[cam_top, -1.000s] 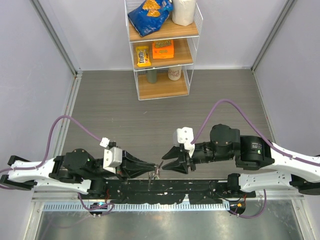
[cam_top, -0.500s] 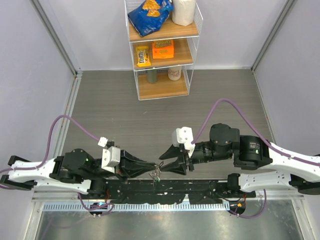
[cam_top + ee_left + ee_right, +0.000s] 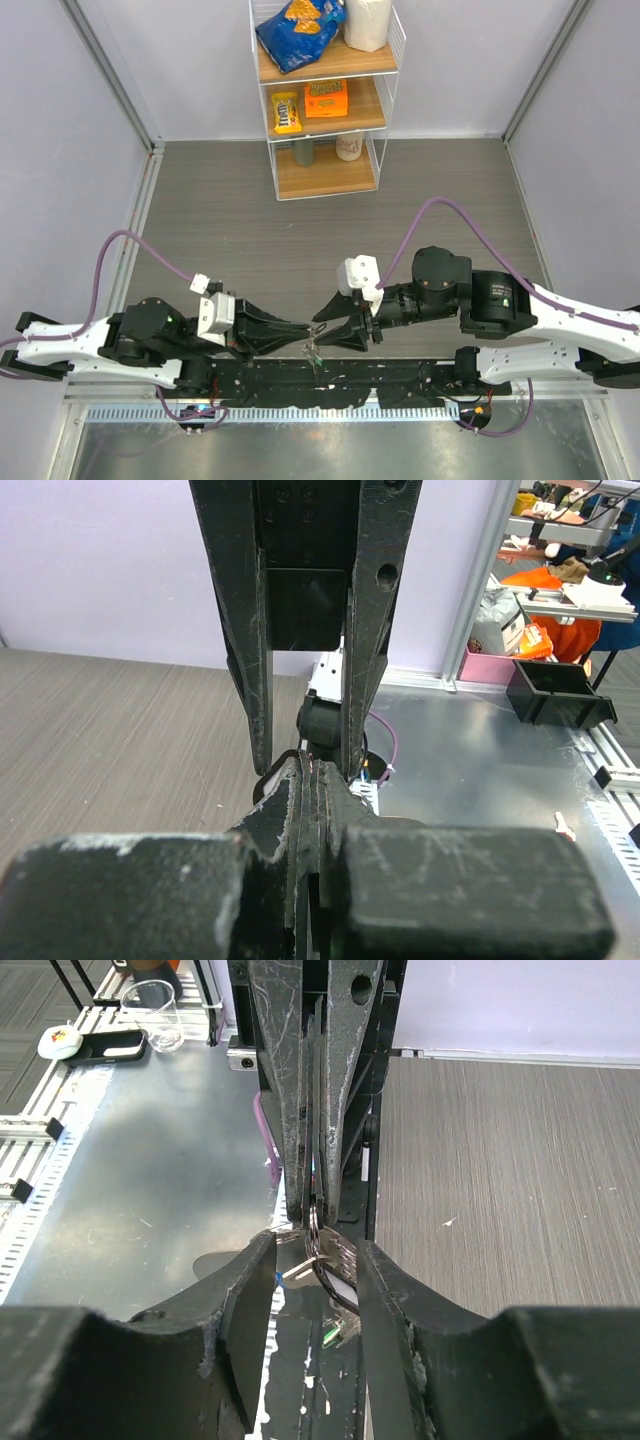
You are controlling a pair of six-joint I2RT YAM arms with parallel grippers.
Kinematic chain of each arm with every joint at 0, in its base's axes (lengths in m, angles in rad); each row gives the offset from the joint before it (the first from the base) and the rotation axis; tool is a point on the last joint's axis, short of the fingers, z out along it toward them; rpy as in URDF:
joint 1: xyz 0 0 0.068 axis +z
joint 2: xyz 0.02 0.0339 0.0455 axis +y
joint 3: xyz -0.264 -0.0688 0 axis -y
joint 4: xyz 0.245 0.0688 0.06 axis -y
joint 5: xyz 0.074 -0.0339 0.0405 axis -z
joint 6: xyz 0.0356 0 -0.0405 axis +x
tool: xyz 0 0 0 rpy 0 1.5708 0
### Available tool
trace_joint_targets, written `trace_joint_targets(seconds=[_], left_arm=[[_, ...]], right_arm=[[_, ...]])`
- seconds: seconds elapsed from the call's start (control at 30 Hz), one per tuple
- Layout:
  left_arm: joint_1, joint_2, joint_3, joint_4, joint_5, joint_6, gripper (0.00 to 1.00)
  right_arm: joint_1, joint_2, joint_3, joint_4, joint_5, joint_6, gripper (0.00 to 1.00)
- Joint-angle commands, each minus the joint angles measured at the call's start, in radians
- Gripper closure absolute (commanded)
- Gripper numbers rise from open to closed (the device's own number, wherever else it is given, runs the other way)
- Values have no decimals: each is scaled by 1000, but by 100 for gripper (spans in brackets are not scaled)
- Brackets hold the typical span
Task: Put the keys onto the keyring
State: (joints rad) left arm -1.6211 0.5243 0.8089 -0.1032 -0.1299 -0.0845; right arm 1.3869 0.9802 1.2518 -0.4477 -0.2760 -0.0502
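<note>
My left gripper [image 3: 303,330] is shut on the top of the keyring [image 3: 322,1260], a dark oval loop that hangs below its tips. In the left wrist view [image 3: 312,780] the ring shows only as a thin edge between the shut fingers. A small blue tag [image 3: 277,1278] and a green tag [image 3: 340,1332] dangle from it. A silver toothed piece [image 3: 349,1253] that looks like a key lies against the loop; I cannot make out black heads. My right gripper [image 3: 312,1290] is open, with one finger on each side of the hanging ring, and shows tip to tip with the left gripper in the top view [image 3: 322,328].
The black arm mounting rail [image 3: 330,378] runs right under the ring, with a metal tray [image 3: 300,445] in front. A wire shelf [image 3: 325,95] with snack packs stands at the far wall. The wood-grain table [image 3: 250,240] lies between.
My right gripper has moved left toward the left gripper, and its open fingers now straddle the hanging keyring. The left gripper has stayed in place and still holds the ring.
</note>
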Motion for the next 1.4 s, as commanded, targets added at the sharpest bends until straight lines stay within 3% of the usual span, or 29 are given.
trace_joint_targets(seconds=[0.0, 0.07, 0.23, 0.43, 0.47, 0.93, 1.17, 1.37], left_arm=[[1, -17, -2, 97, 7, 15, 100], [3, -20, -5, 97, 9, 15, 100], [3, -17, -5, 97, 12, 15, 100], [3, -27, -14, 134, 9, 19, 100], [1, -26, -14, 135, 10, 20, 100], [1, -30, 27, 13, 10, -32, 100], [1, -1, 96, -119, 26, -66, 78], [3, 60, 164, -239, 27, -96, 74]], right_arm=[[6, 3, 6, 52, -12, -7, 59], [6, 2, 1, 55, -14, -5, 61], [6, 6, 3, 63, -22, -2, 80], [6, 17, 8, 52, -38, -4, 89], [6, 18, 8, 52, -37, -4, 95], [20, 72, 133, -138, -58, -74, 95], [41, 132, 239, -275, -54, -126, 95], [64, 181, 311, -362, -34, -143, 95]])
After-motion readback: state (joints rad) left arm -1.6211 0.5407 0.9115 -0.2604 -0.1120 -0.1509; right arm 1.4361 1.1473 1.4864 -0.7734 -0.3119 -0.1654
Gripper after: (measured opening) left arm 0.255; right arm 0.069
